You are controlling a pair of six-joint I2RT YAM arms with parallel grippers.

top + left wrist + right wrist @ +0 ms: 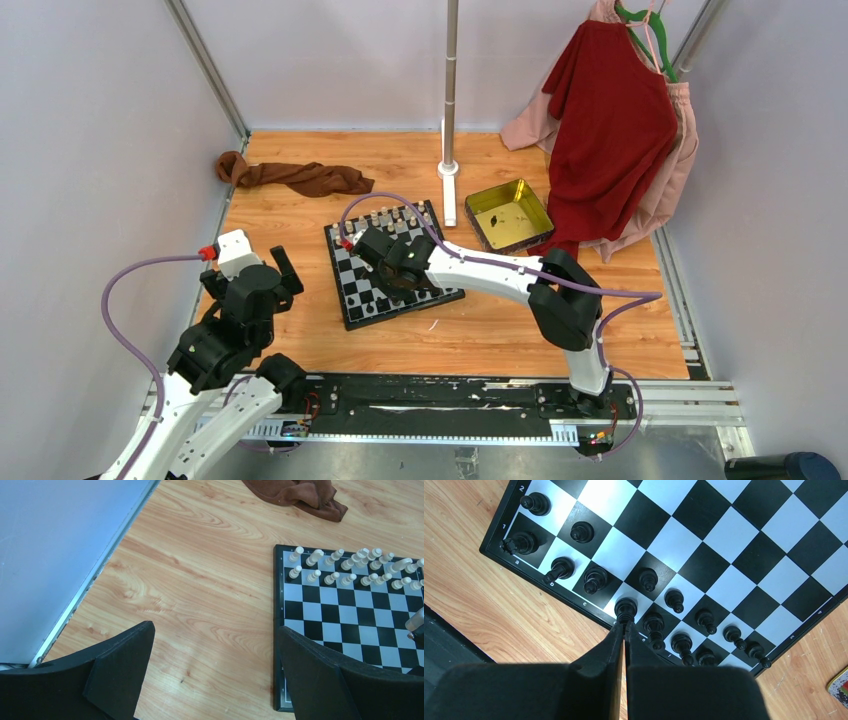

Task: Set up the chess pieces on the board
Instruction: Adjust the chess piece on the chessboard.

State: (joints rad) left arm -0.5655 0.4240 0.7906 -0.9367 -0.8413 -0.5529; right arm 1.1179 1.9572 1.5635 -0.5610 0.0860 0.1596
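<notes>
We are noting right pincer closed on the top of a black back-row piece. Sideways nudge risking toppling neighbouring black pieces. Left pincer gaping.

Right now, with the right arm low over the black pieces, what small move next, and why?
Probably open the right gripper. Its jaws are shut on the top of a black piece at the board edge; moving sideways could topple it.
</notes>
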